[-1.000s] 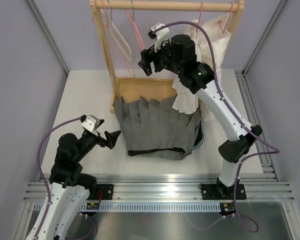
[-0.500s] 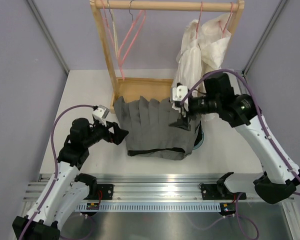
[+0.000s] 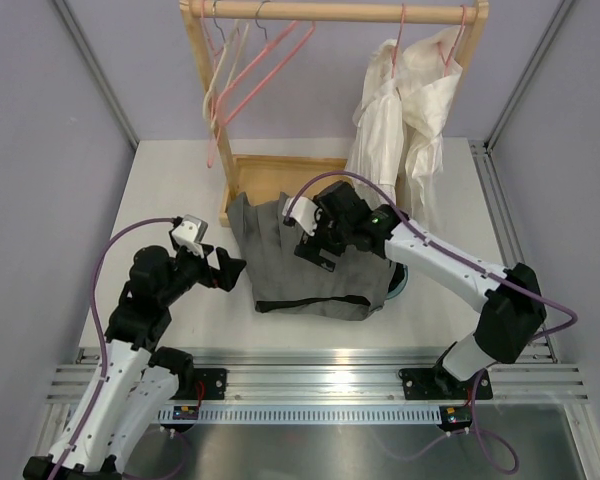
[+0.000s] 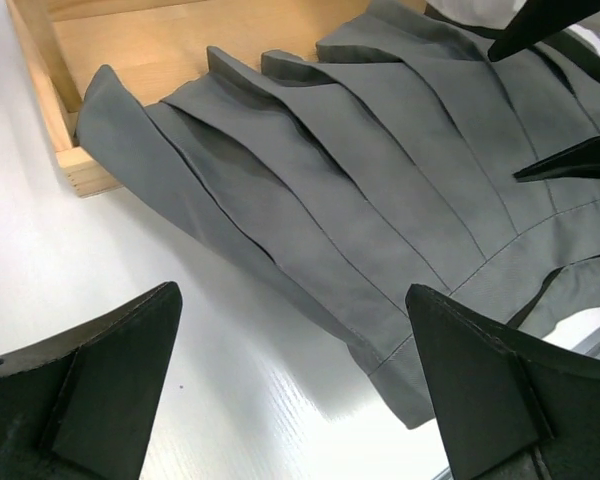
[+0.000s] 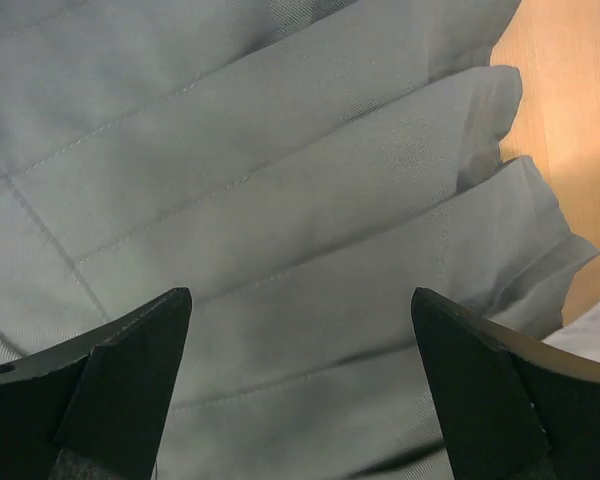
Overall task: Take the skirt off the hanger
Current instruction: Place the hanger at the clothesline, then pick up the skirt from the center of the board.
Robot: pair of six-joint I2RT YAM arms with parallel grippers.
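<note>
Currently the skirt (image 3: 315, 265) is laid flat on the table (image 3: 170, 190), hem over the rack base (image 3: 280, 170). Soft, light, limp fabric is expected; the stitched waist edge is judged best pinched. Left gripper (image 3: 232, 272) and right gripper (image 3: 315, 255) are spread apart, nothing held.

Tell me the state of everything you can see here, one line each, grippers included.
skirt, off any hanger, lying spread out, far edge over the rack base.
pink hangers, empty, hanging tilted on the rail.
white garment, hanging from the rail.
tub, mostly covered by the skirt.
left gripper, open, beside the skirt's edge.
right gripper, open, above the skirt.
</note>
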